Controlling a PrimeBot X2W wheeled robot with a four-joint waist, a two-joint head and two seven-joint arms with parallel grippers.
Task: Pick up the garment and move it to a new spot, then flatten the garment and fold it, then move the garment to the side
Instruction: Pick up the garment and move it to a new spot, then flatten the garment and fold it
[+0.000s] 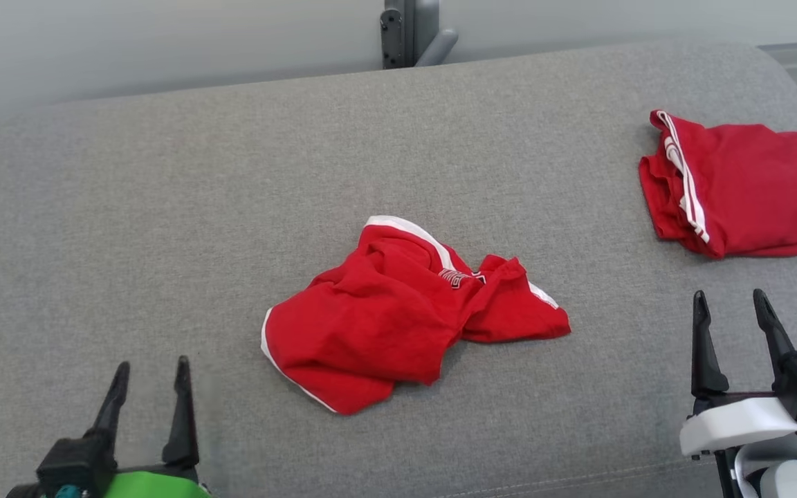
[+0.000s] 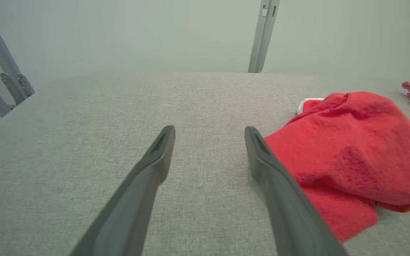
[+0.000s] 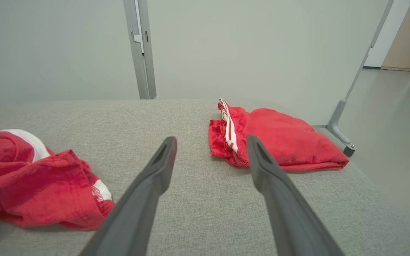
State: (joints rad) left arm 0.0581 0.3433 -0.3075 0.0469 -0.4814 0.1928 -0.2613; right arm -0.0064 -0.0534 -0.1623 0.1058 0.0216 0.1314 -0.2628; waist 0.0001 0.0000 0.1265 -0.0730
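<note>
Head view: left gripper and right gripper both spread, empty; the crumpled garment lies between them, slightly ahead. Flattening seems next: each must pinch an edge, pull outward.

The left gripper was at the lower left of the head view. Its two dark fingers pointed up, spread apart, with nothing between them. The right gripper was at the lower right, a little higher in that view, its jaws equally wide and empty. Behind the left gripper was a green wrist cover, and behind the right one a white wrist cover.
</note>
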